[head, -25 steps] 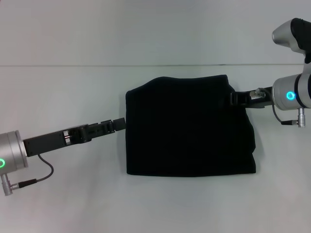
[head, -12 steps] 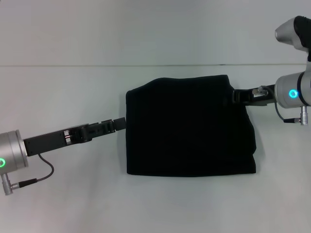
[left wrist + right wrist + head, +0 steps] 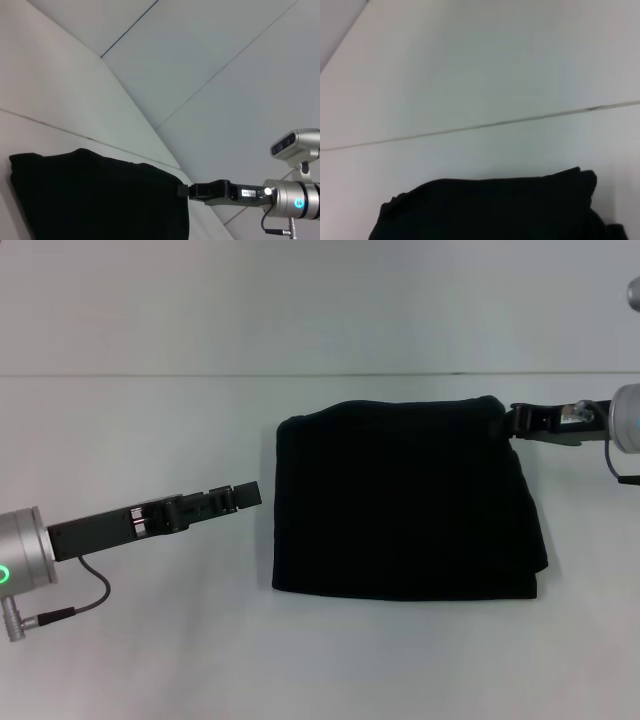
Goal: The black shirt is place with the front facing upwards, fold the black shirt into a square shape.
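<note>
Right gripper (image 3: 512, 420) on folded black shirt (image 3: 405, 500)

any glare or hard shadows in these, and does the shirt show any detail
Head view: even light, no glare, only a faint shadow under the black shirt, which reads as a flat black mass. Left wrist view: folds barely show. Right wrist view: soft, the shirt's edge fuzzy.

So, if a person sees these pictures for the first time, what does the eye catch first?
First the black shirt, folded into a rough square in the middle of the white table. Then the two arms at its sides: the right gripper touches the shirt's far right corner, and the left gripper hangs just apart from its left edge.
</note>
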`<state>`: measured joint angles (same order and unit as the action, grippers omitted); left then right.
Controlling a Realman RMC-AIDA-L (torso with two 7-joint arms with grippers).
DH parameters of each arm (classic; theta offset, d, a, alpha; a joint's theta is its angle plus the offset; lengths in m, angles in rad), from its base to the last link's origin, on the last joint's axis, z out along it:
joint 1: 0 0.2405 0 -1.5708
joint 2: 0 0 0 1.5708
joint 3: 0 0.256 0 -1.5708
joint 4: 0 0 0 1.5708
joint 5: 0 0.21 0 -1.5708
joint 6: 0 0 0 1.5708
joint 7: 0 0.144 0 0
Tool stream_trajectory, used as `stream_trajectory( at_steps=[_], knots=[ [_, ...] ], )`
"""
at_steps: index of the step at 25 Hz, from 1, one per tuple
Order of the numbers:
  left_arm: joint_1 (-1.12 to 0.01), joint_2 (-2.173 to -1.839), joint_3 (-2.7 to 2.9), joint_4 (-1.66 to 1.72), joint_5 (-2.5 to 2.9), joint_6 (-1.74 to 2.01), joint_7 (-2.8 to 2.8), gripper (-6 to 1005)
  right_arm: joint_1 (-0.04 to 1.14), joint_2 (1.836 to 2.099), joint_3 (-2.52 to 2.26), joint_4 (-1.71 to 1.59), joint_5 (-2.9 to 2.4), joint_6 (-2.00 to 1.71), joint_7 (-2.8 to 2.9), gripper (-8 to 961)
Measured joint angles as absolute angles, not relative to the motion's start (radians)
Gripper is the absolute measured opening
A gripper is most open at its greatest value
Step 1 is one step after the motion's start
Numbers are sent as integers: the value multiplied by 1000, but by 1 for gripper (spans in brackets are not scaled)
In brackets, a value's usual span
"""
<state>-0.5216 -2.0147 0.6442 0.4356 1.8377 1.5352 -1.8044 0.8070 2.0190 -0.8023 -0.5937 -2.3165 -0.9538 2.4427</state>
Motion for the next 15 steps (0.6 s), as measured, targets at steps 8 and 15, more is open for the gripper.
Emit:
stream_trajectory(
  at_steps=[8, 15],
  knots=[
    [-530, -2012, 654, 436, 1838, 1539, -1810, 873, 793, 2017, -810, -567, -2297, -855, 2421, 38],
    [-545, -2011, 657, 436, 1838, 1545, -1812, 874, 796, 2024, -811, -513, -2297, -739, 2404, 68]
  ],
)
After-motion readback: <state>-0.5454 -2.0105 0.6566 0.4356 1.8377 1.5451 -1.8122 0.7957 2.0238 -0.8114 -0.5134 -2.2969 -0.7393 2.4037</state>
